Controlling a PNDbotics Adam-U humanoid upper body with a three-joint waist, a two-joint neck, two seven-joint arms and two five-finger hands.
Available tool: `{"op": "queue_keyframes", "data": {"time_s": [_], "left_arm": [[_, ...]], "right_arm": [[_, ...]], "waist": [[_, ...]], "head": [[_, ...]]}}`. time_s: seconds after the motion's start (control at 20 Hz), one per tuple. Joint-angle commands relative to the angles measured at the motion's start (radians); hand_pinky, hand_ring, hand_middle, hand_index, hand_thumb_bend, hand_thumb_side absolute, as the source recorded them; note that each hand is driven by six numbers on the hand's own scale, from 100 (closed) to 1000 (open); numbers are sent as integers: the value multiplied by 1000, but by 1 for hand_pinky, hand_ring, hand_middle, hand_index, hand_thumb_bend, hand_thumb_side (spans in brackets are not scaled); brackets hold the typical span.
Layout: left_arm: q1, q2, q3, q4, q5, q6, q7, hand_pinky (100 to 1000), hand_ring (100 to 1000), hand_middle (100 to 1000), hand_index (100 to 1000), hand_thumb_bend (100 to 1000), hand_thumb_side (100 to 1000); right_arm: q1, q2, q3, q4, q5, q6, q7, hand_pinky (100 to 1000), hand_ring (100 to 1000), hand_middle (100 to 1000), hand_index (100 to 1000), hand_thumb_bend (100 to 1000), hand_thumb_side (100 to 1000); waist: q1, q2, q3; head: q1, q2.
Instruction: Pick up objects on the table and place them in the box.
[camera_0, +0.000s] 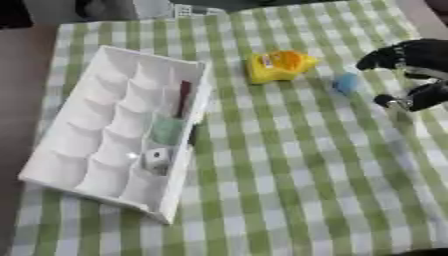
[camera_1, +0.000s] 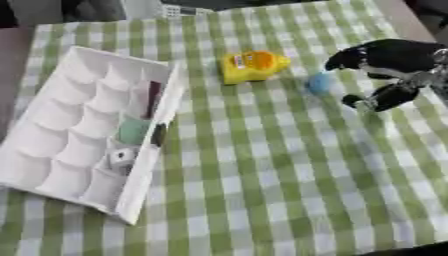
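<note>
Right robot hand (camera_1: 385, 65) open nr blue object (camera_1: 319, 83)

right hand (camera_1: 394, 60) cut off at the edge; small blue thing (camera_1: 319, 83) a blur

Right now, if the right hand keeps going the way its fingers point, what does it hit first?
Most likely the small blue object: the right hand is open, fingers aimed left with it just ahead. Beyond lies the yellow object. Height above the cloth is unclear.
</note>
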Motion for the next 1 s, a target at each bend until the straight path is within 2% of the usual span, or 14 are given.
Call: {"op": "queue_keyframes", "data": {"time_s": [0.05, 0.45, 1.0], "left_arm": [[-15, 23, 0, -9, 5, -6, 0, 755, 709, 924, 768, 114, 950], [-15, 24, -3, -5, 7, -8, -3, 755, 709, 924, 768, 112, 951], [-17, 24, -6, -2, 9, -11, -7, 754, 709, 923, 769, 109, 952]], "right_arm": [[-3, -58, -26, 6, -12, 7, -15, 772, 758, 825, 938, 318, 126], [-9, -69, -31, 24, -23, 13, -77, 760, 749, 815, 933, 297, 100], [-17, -75, -26, 40, -34, 7, -104, 748, 735, 805, 928, 273, 100]], "waist": [[14, 4, 2], [25, 7, 5], [33, 15, 24]], "head": [[-1, -13], [-7, -18], [-13, -27]]}}
